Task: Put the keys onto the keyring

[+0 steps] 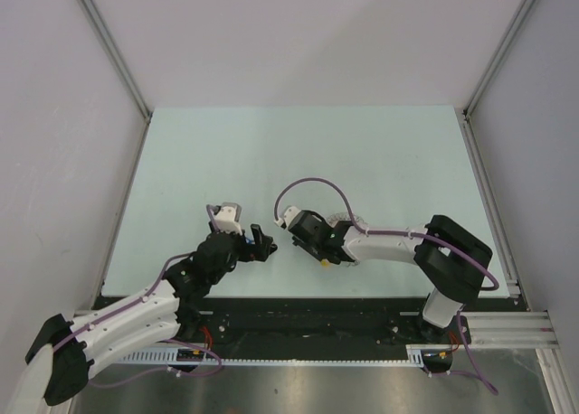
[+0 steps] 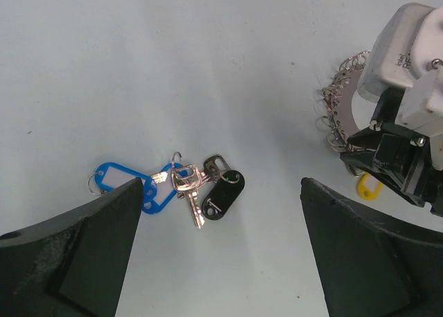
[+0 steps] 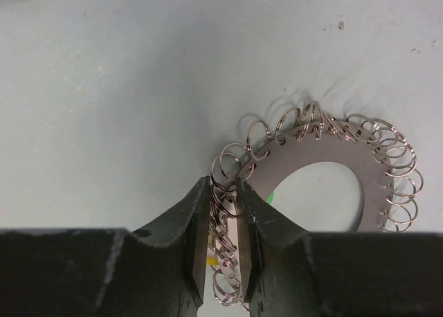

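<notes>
Reaching in from the near left corner, the left arm bends forward and tips its left gripper [image 1: 262, 242] down over the table [image 1: 271, 152], jaws spread wide and holding nothing. Seen from its wrist, the keys [image 2: 188, 185] lie flat on the table in the gap between the two dark fingers [image 2: 83, 255], bunched with a blue tag [image 2: 124, 176] and a black tag [image 2: 225, 189]. The blue tag's lower edge runs behind the left-hand finger.

From the near right, the right arm folds across toward the middle, and its right gripper [image 3: 225, 216] points down just beside the left one. Its jaws stand narrow, closing on the near rim of the keyring [image 3: 311, 149], with the small wire loops of that rim between the pads. The keyring lies flat on the table, its loops fringing the grey band all round. A yellow tag [image 2: 369, 187] peeks out beneath the right gripper, which hides part of the ring from above. Keys and keyring lie apart.
</notes>
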`<state>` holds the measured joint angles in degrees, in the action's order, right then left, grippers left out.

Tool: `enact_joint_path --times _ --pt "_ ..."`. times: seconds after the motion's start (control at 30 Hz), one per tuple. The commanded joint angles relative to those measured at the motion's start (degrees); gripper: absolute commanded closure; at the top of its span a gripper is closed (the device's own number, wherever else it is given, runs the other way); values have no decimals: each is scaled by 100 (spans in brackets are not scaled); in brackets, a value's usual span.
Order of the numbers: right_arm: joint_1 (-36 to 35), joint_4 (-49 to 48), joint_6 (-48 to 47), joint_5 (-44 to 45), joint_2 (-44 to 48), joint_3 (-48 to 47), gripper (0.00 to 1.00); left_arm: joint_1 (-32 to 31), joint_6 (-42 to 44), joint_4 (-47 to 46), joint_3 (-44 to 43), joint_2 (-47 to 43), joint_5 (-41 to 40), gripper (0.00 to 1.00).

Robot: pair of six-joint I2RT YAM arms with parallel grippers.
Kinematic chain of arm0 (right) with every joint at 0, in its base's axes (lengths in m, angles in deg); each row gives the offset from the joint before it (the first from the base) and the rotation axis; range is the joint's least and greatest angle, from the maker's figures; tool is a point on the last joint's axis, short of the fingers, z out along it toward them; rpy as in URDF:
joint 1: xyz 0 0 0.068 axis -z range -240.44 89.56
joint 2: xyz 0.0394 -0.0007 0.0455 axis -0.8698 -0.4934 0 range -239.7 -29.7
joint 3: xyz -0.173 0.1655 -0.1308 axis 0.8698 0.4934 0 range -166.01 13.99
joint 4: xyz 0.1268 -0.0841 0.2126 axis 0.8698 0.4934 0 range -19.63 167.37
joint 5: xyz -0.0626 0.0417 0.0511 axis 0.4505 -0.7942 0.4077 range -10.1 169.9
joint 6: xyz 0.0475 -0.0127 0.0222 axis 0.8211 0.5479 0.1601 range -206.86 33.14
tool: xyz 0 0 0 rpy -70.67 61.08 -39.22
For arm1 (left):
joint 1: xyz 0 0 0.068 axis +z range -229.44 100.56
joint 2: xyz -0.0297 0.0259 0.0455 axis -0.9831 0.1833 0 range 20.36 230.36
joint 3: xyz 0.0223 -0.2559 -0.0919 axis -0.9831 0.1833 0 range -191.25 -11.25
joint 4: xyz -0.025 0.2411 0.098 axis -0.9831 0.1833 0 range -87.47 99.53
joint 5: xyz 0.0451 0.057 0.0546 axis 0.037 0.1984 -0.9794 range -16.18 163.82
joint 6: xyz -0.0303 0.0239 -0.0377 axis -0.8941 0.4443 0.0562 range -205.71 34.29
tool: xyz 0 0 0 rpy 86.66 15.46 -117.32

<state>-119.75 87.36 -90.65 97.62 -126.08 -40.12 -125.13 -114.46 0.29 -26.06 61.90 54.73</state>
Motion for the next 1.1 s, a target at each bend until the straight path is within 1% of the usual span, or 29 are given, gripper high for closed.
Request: enact_joint_path --times 0.0,0.03,0.13,0.23,0.3,0.43,0.6,0.7,0.73,0.8,0.87,0.9,0.93,0.97,1.07 --pt "-46 111 -113 417 -109 -197 76 25 -192 13 -110 -76 -174 0" --pt "-46 111 -104 417 -92 -197 77 25 -192 4 -119 -67 -165 0" --pt "-54 129 -87 356 -22 -223 86 34 -201 -4 -128 -32 -139 0" --pt "-54 111 -60 207 136 -223 89 34 -183 -22 -136 12 -95 0" --pt "-55 94 -25 136 259 -232 95 25 -166 -48 -145 38 -34 0" --pt "-19 32 45 -39 479 -232 100 34 -104 -92 -154 74 90 0" --pt "183 -21 168 -478 891 -214 100 25 54 -206 -128 47 274 0" --pt "349 -170 212 -795 1103 -127 100 25 282 -451 -66 3 599 0" --pt "402 -309 230 -1066 1252 -31 100 25 361 -540 -31 -5 887 0" --pt "542 -477 265 -1470 1446 84 100 25 519 -803 4 12 1152 0" --pt "631 -758 265 -1700 1735 330 100 25 668 -1092 74 47 1520 0" --pt "718 -846 265 -2049 1832 426 100 25 721 -1190 92 99 1636 0" --pt "754 -1021 265 -2166 1920 575 100 25 783 -1304 127 126 1750 0" --pt "806 -1092 265 -2271 2095 655 100 25 888 -1523 136 161 2038 0" --pt "973 -1338 282 -2597 2412 901 100 25 1099 -1910 145 284 2365 0"
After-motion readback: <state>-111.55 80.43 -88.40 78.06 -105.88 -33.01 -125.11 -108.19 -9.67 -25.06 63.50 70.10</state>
